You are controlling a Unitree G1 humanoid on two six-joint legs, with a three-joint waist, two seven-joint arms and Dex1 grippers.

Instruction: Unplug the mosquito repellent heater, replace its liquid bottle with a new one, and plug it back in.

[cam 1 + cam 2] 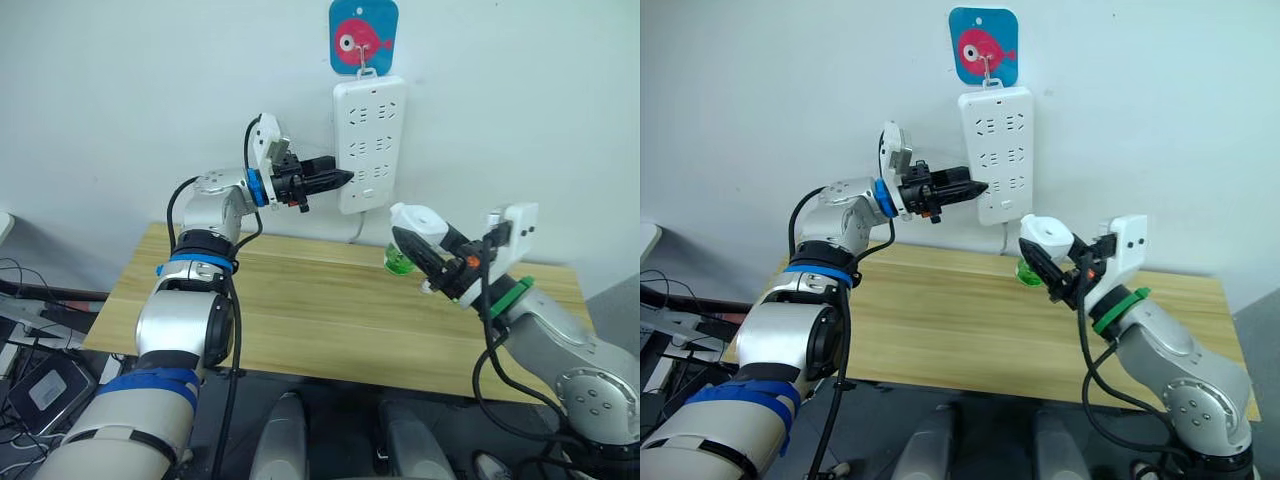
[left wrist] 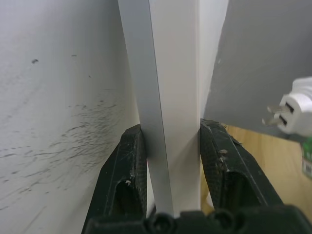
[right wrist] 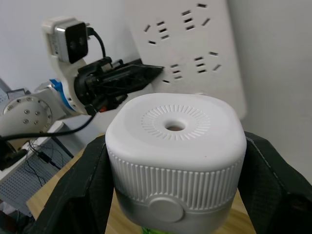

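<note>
The mosquito repellent heater (image 1: 415, 219), a small white rounded unit with a round vent hole (image 3: 174, 127), is unplugged and held in the air above the table, with my right gripper (image 1: 420, 250) shut on its sides. A green liquid bottle (image 1: 398, 263) hangs under it. Its two plug prongs (image 2: 271, 115) point toward the wall. The long white power strip (image 1: 368, 143) hangs on the wall, up and to the left of the heater. My left gripper (image 1: 338, 179) is shut on the strip's left edge, one finger (image 2: 127, 178) on each face.
A wooden table (image 1: 300, 310) stands against the white wall below both arms. The strip hangs from a blue plaque with a pink fish (image 1: 363, 35). Cables and devices (image 1: 40, 385) lie on the floor at the left.
</note>
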